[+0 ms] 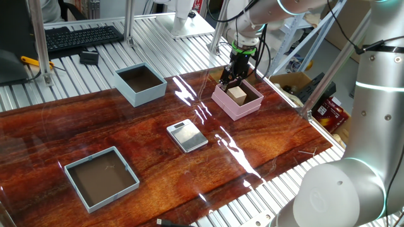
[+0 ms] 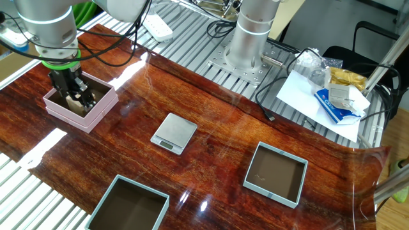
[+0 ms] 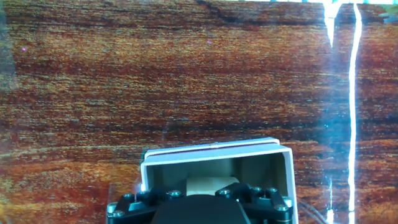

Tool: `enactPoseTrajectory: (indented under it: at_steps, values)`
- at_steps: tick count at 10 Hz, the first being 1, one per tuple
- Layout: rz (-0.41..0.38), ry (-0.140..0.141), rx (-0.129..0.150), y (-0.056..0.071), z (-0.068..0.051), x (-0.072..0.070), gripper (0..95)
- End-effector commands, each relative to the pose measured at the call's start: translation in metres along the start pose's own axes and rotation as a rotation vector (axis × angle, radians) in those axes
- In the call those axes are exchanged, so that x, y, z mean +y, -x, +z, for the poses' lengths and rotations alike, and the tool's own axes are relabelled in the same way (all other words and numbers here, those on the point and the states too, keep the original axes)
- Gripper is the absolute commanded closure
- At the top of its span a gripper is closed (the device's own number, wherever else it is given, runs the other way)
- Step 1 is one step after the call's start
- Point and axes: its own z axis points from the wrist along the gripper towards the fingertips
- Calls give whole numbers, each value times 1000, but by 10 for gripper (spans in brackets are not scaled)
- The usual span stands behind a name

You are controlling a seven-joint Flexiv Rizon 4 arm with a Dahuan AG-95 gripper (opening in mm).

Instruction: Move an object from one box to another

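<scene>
- Fixed view from the table front: gripper point(image 1: 235, 81) points down into the pink box point(image 1: 238, 104) at 2 o'clock on the table point(image 1: 126, 135).
- Cube point(image 1: 237, 94) sits inside the pink box, touching or just beside the fingertips; contact unclear.
- Jaws look apart, fingers on either side of the cube; no grip visible.
- Other fixed view: gripper point(image 2: 77, 94) low in the pink box point(image 2: 96, 110); cube point(image 2: 75, 105) partly hidden behind the fingers.
- Hand view: pink box point(image 3: 211, 152) at 6 o'clock, cube point(image 3: 208, 184) pale at its floor.
- Blue box point(image 1: 140, 84) at 11 o'clock, well apart.
- Scale point(image 1: 187, 135) near table centre; tray point(image 1: 101, 178) at 7 o'clock.
</scene>
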Motion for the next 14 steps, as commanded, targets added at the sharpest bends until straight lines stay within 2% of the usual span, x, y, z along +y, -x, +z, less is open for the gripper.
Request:
enactPoseTrajectory:
  at_steps: [1, 5, 6, 8, 9, 11, 13, 14]
  values:
    - [-15, 3, 23, 1, 1, 0, 190]
    - [-16, 9, 15, 2, 2, 1, 190]
    - [-17, 12, 13, 2, 2, 1, 380]
    - [-13, 12, 13, 2, 2, 1, 380]
    - [-12, 12, 12, 2, 2, 1, 190]
    - [-16, 14, 13, 2, 2, 1, 190]
    - [-65, 14, 20, 2, 2, 1, 570]
    - [-64, 13, 25, 2, 2, 1, 950]
